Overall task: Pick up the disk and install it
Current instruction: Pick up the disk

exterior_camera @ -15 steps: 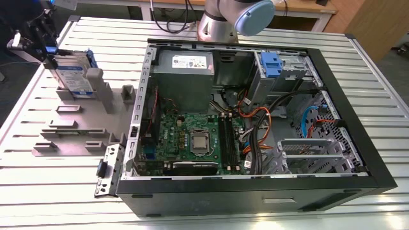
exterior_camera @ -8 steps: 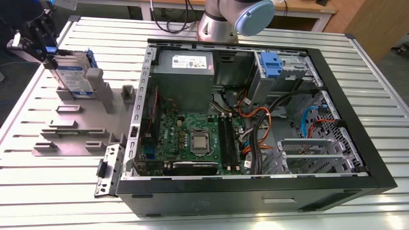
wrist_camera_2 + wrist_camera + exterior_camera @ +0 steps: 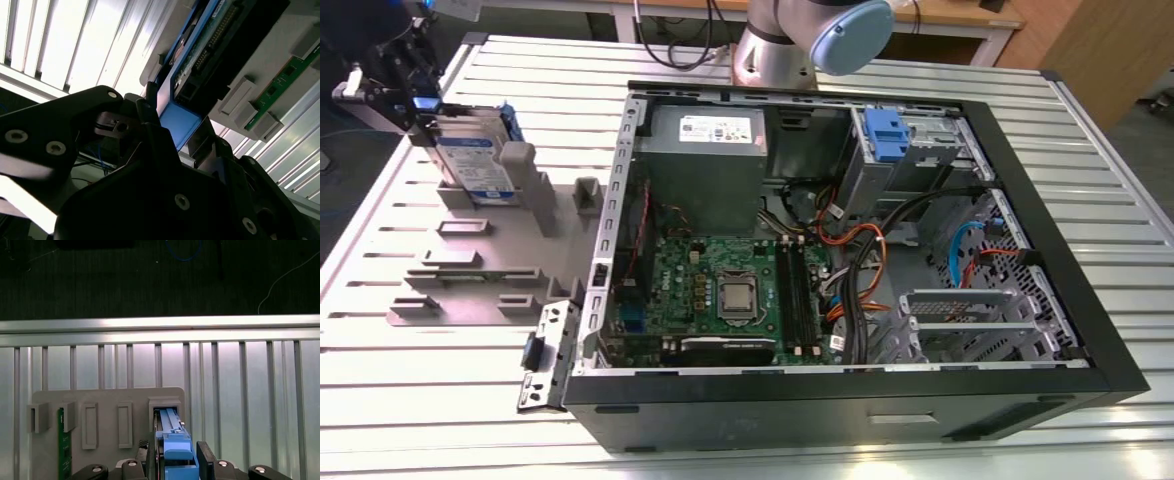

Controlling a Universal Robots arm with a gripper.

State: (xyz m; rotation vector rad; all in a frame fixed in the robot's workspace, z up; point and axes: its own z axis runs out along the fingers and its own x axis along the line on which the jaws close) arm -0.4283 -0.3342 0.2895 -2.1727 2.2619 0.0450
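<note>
While the disk (image 3: 476,165) stands upright in its holder (image 3: 520,190), tool (image 3: 176,446) straddling it, grip state unclear.

In the exterior view the slatted table (image 3: 414,400) at lower left lies open, while grey fixture posts (image 3: 520,170) crowd the disk (image 3: 471,165) at upper left (cables (image 3: 854,245) clutter the computer case (image 3: 787,405) at centre, below its blue bay (image 3: 886,135)).

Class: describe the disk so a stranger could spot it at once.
Beside the open computer case, on the exterior view's left, lies a grey fixture plate. The disk stands upright at its far end: the only silver drive there, labelled blue-and-white, with blue rails.
</note>
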